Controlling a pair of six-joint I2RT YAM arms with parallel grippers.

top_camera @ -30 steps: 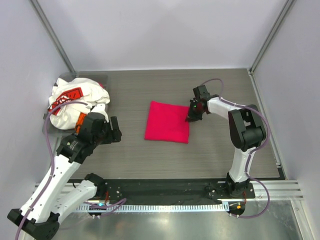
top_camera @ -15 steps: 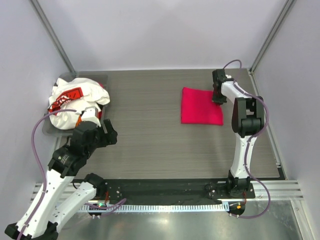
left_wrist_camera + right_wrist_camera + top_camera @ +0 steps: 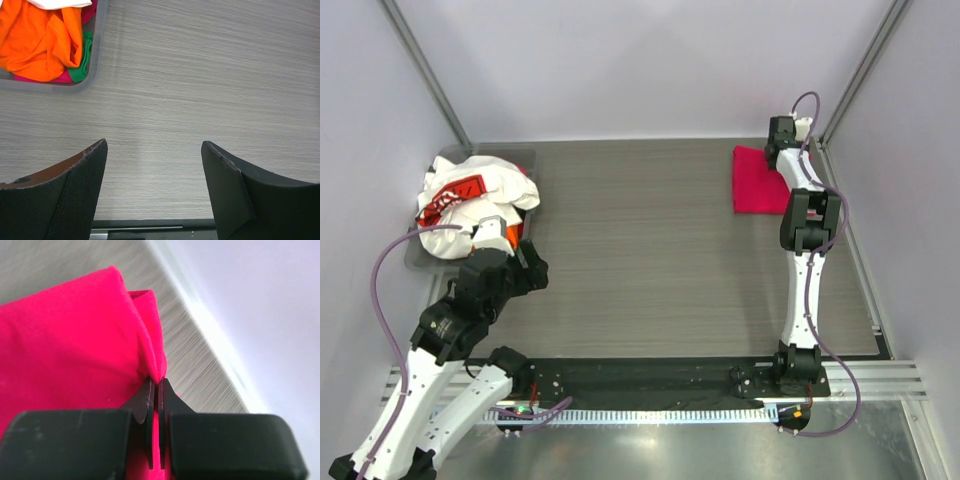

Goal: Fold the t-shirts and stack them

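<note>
Overhead view down on table (image 3: 640,250); wrist views close, table-facing, within it

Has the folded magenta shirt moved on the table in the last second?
Yes. The magenta shirt slid from mid-table to the far right corner, farther from the grey bin, pinched by the right gripper.

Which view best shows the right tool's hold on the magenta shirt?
Right wrist: the right tool is seen close up, shut on a bunched edge of the magenta shirt. Top external shows the folded shirt in the far right corner, but not the pinch itself. Left wrist shows neither.
</note>
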